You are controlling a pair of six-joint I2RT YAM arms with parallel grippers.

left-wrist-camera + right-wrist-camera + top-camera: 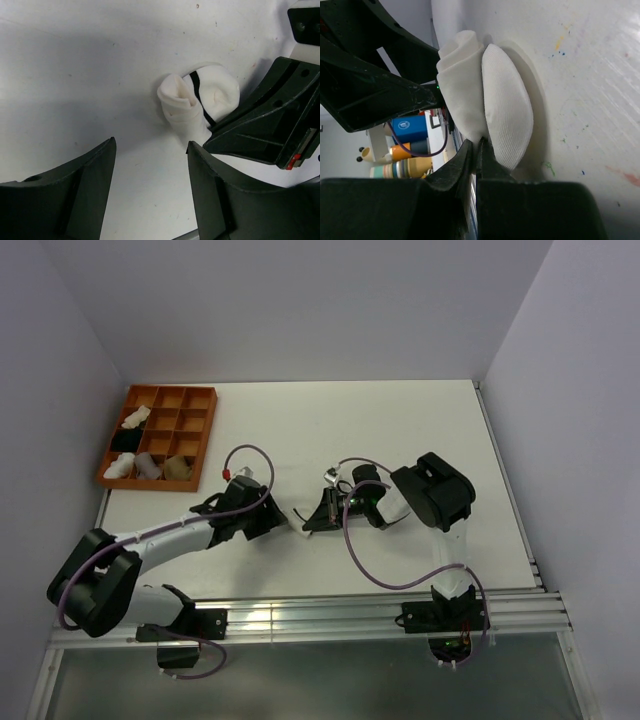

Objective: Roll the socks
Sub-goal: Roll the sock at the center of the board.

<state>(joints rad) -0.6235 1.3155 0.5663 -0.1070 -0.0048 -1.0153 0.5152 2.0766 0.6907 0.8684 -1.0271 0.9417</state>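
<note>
The short white sock with a dark stripe [200,100] lies rolled into a loose bundle on the white table. My right gripper [477,144] is shut on the sock's near edge [506,112]; it shows in the left wrist view [260,125] as a dark wedge against the sock. My left gripper [151,143] is open and empty, its fingers just short of the sock. In the top view the left gripper [276,521] and right gripper [309,521] meet tip to tip at the table's middle front. A grey bundle [148,466] and a tan bundle [180,470] sit in the tray.
An orange compartment tray [207,430] stands at the back left, holding white bundles [119,467] and a black one [124,440]. The table's front rail [330,612] runs under the arm bases. Grey walls close in both sides.
</note>
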